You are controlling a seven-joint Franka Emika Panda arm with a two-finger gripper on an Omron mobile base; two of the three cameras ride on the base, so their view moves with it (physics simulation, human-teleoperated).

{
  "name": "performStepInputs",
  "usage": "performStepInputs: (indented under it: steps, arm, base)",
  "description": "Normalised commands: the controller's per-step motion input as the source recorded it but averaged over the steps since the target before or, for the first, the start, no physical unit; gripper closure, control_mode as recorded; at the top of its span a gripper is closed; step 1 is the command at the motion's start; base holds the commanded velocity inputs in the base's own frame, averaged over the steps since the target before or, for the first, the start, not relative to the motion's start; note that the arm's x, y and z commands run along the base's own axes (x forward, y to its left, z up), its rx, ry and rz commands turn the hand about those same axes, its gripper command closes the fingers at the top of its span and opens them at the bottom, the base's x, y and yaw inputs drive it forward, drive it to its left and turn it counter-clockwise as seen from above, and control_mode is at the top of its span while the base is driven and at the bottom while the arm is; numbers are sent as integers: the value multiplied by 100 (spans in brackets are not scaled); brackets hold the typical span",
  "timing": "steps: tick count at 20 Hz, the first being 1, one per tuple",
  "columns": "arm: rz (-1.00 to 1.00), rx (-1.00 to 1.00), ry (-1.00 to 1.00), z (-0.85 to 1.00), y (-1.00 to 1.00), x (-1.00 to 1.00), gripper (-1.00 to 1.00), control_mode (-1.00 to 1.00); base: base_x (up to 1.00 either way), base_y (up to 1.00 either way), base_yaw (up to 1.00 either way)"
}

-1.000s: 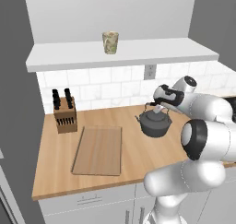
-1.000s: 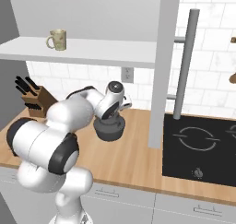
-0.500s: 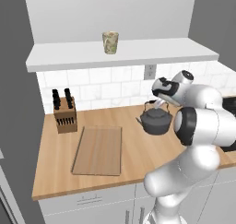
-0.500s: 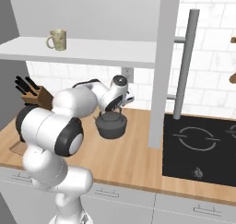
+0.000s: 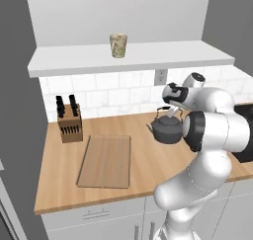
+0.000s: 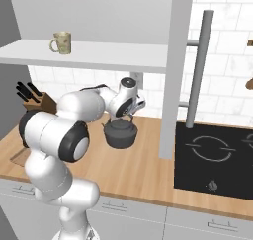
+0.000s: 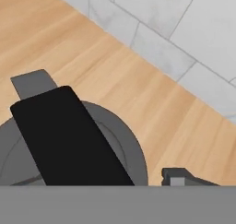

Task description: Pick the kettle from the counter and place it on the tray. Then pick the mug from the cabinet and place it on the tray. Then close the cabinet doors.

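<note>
The dark grey kettle (image 5: 168, 130) (image 6: 120, 134) stands on the wooden counter (image 5: 143, 170) near the tiled wall, right of the tray (image 5: 105, 161). My gripper (image 5: 171, 110) (image 6: 123, 117) points down over the kettle, its jaws astride the arched black handle (image 7: 69, 135). One fingertip (image 7: 177, 176) shows beside the handle with a gap of bare counter between them, so the jaws stand open. The kettle rests on the counter. The mug (image 5: 118, 45) (image 6: 62, 42) stands on the cabinet shelf (image 5: 148, 56). An open cabinet door (image 6: 178, 61) with a silver bar handle (image 6: 200, 71) hangs right of the kettle.
A wooden knife block (image 5: 69, 123) (image 6: 34, 98) stands at the back left of the counter, beyond the tray. A black hob (image 6: 217, 155) lies to the right of the kettle. A wall socket (image 5: 159, 77) sits on the tiles behind my hand.
My hand has risen slightly at the kettle's handle while the elbow swung closer to the cameras. The kettle has shifted slightly; mug and tray have stayed where they were.
</note>
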Motion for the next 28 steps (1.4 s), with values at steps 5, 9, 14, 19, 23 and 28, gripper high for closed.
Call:
performStepInputs:
  steps: [5, 9, 14, 19, 23, 28]
  arm:
    - [0, -5, 0, -61, 22, -31, 100, -100]
    - [0, 0, -3, -44, 31, -42, 100, -100]
    - [0, 9, -19, -2, 25, -62, 100, -100]
    - [0, 16, -17, 31, 44, -65, 100, -100]
    - [0, 7, -7, 49, 65, -46, 100, -100]
    - [0, 0, -2, 37, 97, -5, 100, -100]
  base:
    - [0, 0, 0]
    - [0, 0, 0]
    - [0, 0, 0]
    - [0, 0, 0]
    - [0, 0, 0]
    - [0, 0, 0]
